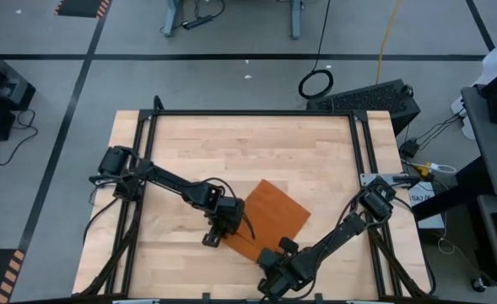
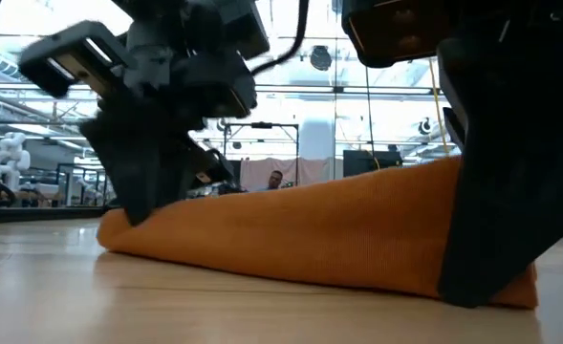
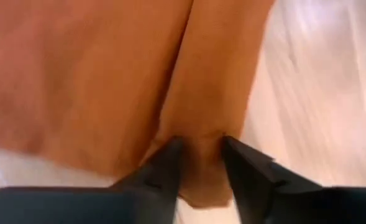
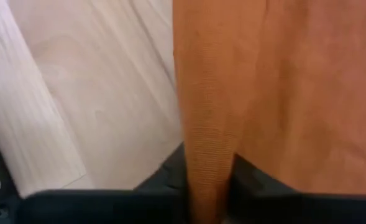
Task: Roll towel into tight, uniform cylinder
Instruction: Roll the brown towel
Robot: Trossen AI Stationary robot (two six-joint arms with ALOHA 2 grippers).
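The towel (image 1: 269, 215) lies on the wooden table (image 1: 231, 152), in the near half and a little right of the middle. It is rust-orange and it sits turned like a diamond, with one corner toward the far side. Its near edge is folded over into a low roll (image 2: 291, 234), and the rest of the cloth is flat behind it. In the low view this roll goes across the picture as a long orange ridge that rests on the table top.

The left gripper (image 1: 217, 233) is at the left end of the roll. In the left wrist view its two dark fingers (image 3: 164, 171) stand on both sides of the thick folded edge without gripping it; the gripper is opening to let go of the towel, with the cloth still between the fingers. The left arm reaches to it from the left side of the table.

The right gripper (image 1: 280, 251) is at the other end of the roll, near the front edge of the table. In the right wrist view the rolled edge of the towel (image 4: 207, 124) goes down between its fingers (image 4: 167, 171), which are tight on the cloth from both sides. The right arm comes from the right side of the table.

Between the two grippers the roll is not even: it is thicker toward the right gripper.
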